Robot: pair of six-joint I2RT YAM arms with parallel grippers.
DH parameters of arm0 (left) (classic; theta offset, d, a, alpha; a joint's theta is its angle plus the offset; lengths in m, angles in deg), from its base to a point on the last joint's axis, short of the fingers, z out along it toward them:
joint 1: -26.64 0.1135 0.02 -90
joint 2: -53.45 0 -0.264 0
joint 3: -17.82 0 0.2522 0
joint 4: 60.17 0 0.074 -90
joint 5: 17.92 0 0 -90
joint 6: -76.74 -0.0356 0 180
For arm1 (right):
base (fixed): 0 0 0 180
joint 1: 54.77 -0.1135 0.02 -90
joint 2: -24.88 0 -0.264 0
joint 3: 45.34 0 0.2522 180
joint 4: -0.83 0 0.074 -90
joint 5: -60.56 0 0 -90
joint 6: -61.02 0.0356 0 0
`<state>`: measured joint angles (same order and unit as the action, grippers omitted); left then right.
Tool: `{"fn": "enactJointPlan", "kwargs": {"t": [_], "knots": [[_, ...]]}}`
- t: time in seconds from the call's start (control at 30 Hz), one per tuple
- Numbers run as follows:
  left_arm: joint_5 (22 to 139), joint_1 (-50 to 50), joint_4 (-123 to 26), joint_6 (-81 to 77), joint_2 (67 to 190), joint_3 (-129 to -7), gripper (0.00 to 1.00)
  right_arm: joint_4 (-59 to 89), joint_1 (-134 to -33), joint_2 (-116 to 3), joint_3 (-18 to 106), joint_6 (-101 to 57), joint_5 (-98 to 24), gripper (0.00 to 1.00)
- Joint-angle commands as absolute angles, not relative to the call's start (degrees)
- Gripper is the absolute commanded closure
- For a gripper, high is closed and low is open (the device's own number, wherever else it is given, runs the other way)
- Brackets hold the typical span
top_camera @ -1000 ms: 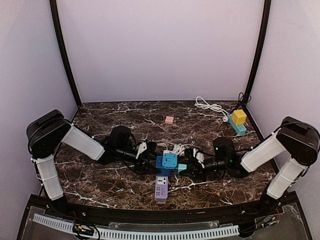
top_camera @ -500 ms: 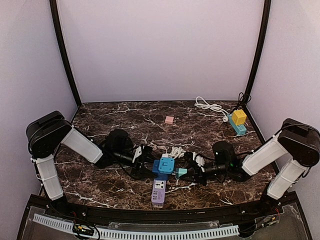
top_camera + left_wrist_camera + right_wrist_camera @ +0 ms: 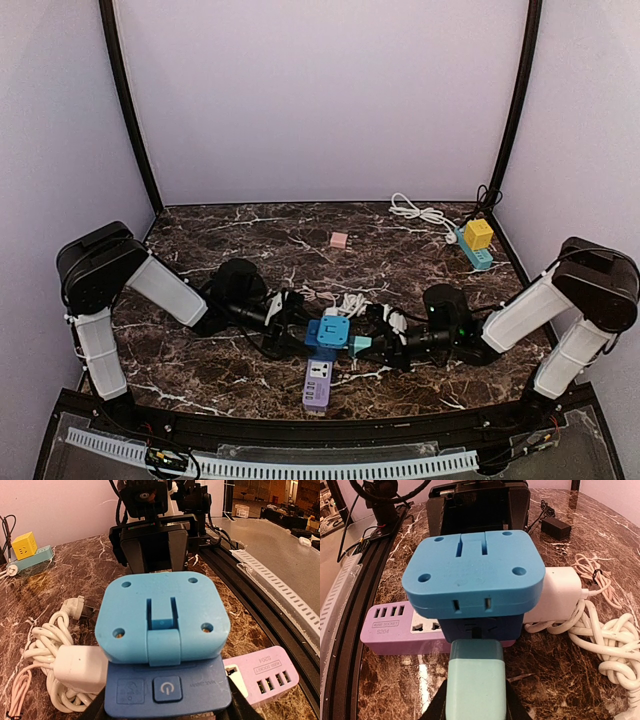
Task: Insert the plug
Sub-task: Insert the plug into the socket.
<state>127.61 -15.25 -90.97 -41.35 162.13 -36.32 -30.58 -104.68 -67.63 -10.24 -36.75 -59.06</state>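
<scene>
A blue socket cube (image 3: 328, 332), light blue on top with a dark blue base and a power button, is held from the left by my left gripper (image 3: 300, 332). In the left wrist view the cube (image 3: 162, 615) fills the centre, and the left gripper (image 3: 167, 702) is shut on its dark base. My right gripper (image 3: 380, 345) is shut on a teal plug (image 3: 361, 344). In the right wrist view the plug (image 3: 474, 682) sits in the right gripper (image 3: 474, 705). Its front end presses against the cube's dark lower face (image 3: 482, 625), with a prong just showing in the slot.
A purple power strip (image 3: 318, 383) lies just in front of the cube, near the table's front edge. A white charger (image 3: 557, 594) with coiled white cable (image 3: 600, 645) lies behind the cube. A pink block (image 3: 339, 240) and a yellow cube on a teal strip (image 3: 477, 240) sit farther back.
Both grippers, with cube and plug, have shifted slightly toward the near edge. The purple strip has slid a little the same way. The plug now sits closer against the cube.
</scene>
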Motion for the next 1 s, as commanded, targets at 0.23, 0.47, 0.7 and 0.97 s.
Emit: {"fn": "enactJointPlan", "kwargs": {"t": [0.23, 0.47, 0.7, 0.97], "knots": [[125.4, -16.3, -85.9, -40.2, 165.3, -36.0, 0.99, -34.2, -106.1, -69.3, -7.8, -36.7, -60.3, 1.00], [124.8, -16.5, -86.0, -40.1, 165.6, -36.0, 0.99, -33.7, -107.6, -70.5, -7.6, -36.6, -60.6, 1.00], [124.2, -16.9, -86.4, -39.8, 166.1, -36.2, 0.99, -34.3, -108.2, -69.7, -7.7, -36.8, -60.6, 1.00], [124.5, -16.9, -86.7, -38.6, 166.3, -36.0, 0.99, -34.1, -109.5, -71.0, -8.6, -37.7, -56.7, 1.00]]}}
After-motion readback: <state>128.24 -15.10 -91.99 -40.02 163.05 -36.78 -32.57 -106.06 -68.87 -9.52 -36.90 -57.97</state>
